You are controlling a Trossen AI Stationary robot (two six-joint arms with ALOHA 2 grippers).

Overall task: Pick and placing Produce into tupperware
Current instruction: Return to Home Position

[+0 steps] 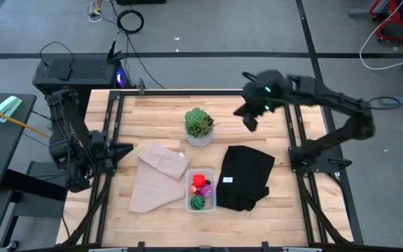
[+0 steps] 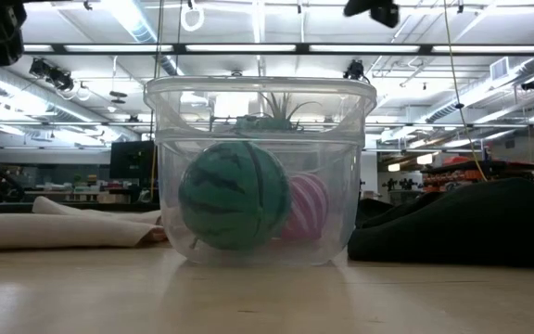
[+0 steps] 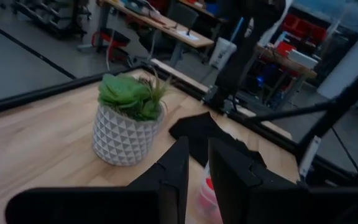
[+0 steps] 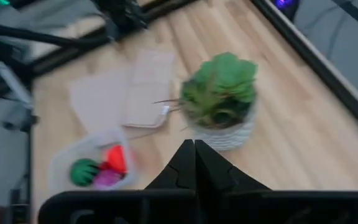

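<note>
The clear tupperware (image 1: 201,190) stands on the table near its near edge, between the tan cloth and the black cloth. Inside it lie a dark green striped ball (image 2: 233,195), a magenta striped ball (image 2: 306,206) and a red piece (image 1: 200,180). It also shows in the right wrist view (image 4: 92,163). My right gripper (image 1: 250,123) is shut and empty, raised above the table's far right part, right of the plant. My left gripper (image 1: 126,149) is raised over the table's left edge, its fingers (image 3: 194,163) a small gap apart, empty.
A spiky green plant in a white pot (image 1: 199,127) stands at the far middle. A tan cloth (image 1: 157,175) lies left of the tupperware, a black cloth (image 1: 246,176) right of it. Bare wood shows along the far left.
</note>
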